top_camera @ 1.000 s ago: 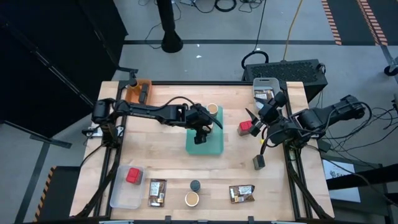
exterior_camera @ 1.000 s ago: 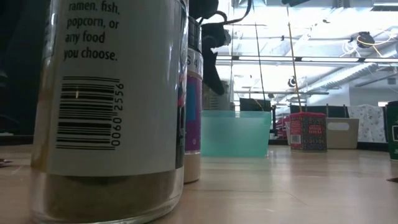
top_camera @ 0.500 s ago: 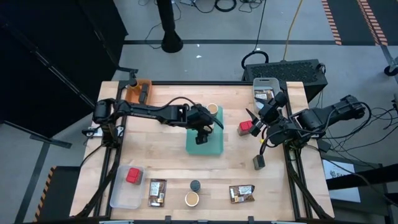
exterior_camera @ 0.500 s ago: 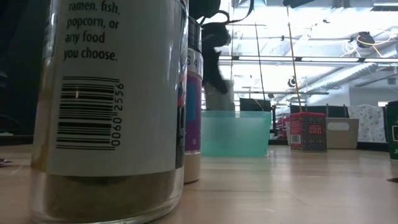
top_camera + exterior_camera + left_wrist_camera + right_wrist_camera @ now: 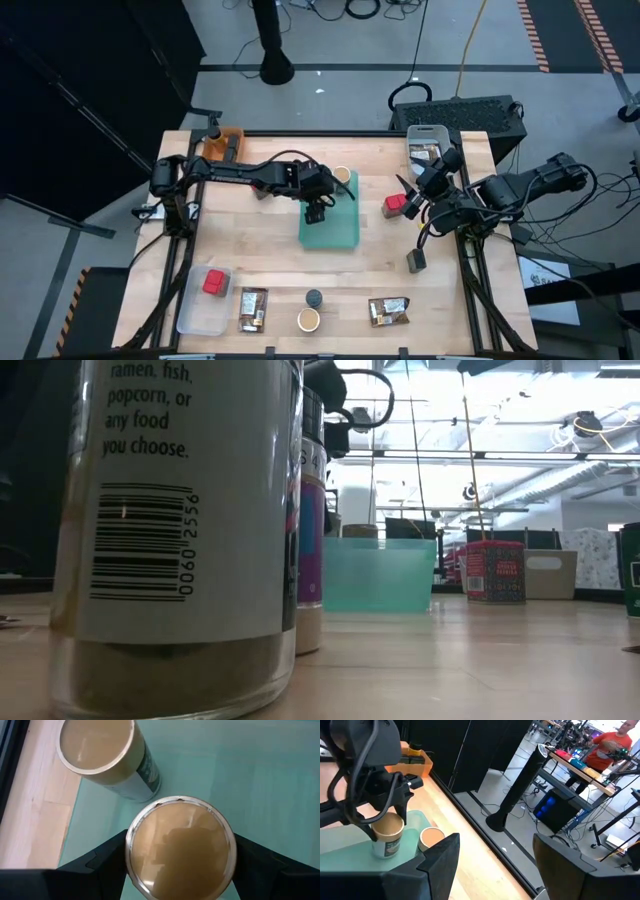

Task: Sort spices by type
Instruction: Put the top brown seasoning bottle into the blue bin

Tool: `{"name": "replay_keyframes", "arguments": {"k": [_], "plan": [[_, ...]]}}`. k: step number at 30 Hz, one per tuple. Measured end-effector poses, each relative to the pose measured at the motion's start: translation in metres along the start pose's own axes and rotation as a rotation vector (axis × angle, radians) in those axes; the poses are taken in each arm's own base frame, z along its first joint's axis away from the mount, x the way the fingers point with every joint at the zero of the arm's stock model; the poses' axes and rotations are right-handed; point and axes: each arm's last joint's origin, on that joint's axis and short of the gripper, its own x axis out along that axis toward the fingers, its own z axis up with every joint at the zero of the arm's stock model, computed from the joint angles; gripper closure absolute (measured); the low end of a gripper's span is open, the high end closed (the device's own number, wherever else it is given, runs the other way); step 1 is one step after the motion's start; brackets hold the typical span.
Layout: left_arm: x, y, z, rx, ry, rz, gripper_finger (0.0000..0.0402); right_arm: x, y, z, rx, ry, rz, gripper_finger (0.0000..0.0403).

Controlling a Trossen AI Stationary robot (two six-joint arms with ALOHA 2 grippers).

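My left gripper (image 5: 317,208) hangs over the teal tray (image 5: 340,238), shut on a tan round jar with a cream top (image 5: 180,850), which also shows in the right wrist view (image 5: 387,837). A second tan jar (image 5: 341,177) stands on its base in the tray's far corner, close beside the first (image 5: 97,742). My right gripper (image 5: 405,195) waits open near the table's right side, next to a red square box (image 5: 395,206) that stands on the wood (image 5: 495,572). Nothing lies between its fingers (image 5: 442,865). My left gripper pinches the tan jar between its two fingers at the top rim (image 5: 131,851), one finger on each side. The fingers (image 5: 370,832) come from above, pointing down. The jar is upright; whether its base rests on the tray floor or hangs just above it, I cannot tell.
An orange bin (image 5: 225,145) sits at the far left and a pale bin (image 5: 425,140) with packets at the far right. A clear tray (image 5: 195,310) holds a red box. Packets (image 5: 253,308) (image 5: 388,311), a dark jar (image 5: 313,298) and a tan jar (image 5: 308,320) line the near edge.
My left gripper has shifted a little toward the table's far left over the teal tray, carrying the jar with it, and it has come a little lower. In the low view the fingers and jar no longer show above the tray's rim where they were.
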Motion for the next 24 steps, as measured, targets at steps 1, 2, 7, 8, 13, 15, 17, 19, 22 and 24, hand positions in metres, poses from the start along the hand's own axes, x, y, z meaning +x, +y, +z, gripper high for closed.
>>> {"name": "replay_keyframes", "arguments": {"k": [1,2,7,8,13,15,17,19,22,24], "plan": [[0.000,0.001,0.000,0.002,-0.003,-0.004,0.0121,0.000,0.000,0.000,0.001,0.002,-0.001,0.0167],[0.000,0.001,0.000,0.003,-0.005,-0.004,0.0121,0.000,0.000,-0.001,0.003,0.005,-0.002,0.0167],[0.000,-0.001,0.002,0.025,-0.021,-0.009,0.0121,0.000,-0.001,-0.002,0.020,0.013,-0.007,0.0167],[-0.001,0.000,0.002,0.029,-0.025,-0.008,0.0121,0.000,-0.001,-0.002,0.021,0.013,-0.007,0.0167],[-0.017,0.002,0.005,0.049,-0.071,-0.004,0.0121,0.000,-0.001,-0.002,0.022,0.013,-0.006,0.0167],[-0.026,0.004,0.004,0.055,-0.113,-0.010,0.0121,0.000,-0.001,-0.002,0.023,0.014,-0.003,0.0167],[-0.034,0.005,-0.001,0.052,-0.172,-0.043,0.0121,0.000,-0.001,-0.003,0.030,0.022,0.011,0.0167],[-0.041,0.006,-0.006,0.048,-0.224,-0.067,0.0121,0.000,-0.001,-0.003,0.036,0.024,0.015,0.0167],[-0.048,0.007,-0.017,0.048,-0.212,-0.028,0.0121,0.000,0.000,-0.003,0.035,0.026,0.016,0.0167],[-0.049,0.007,-0.019,0.074,-0.216,-0.021,0.0121,0.000,0.000,-0.003,0.035,0.026,0.017,0.0167]]}}
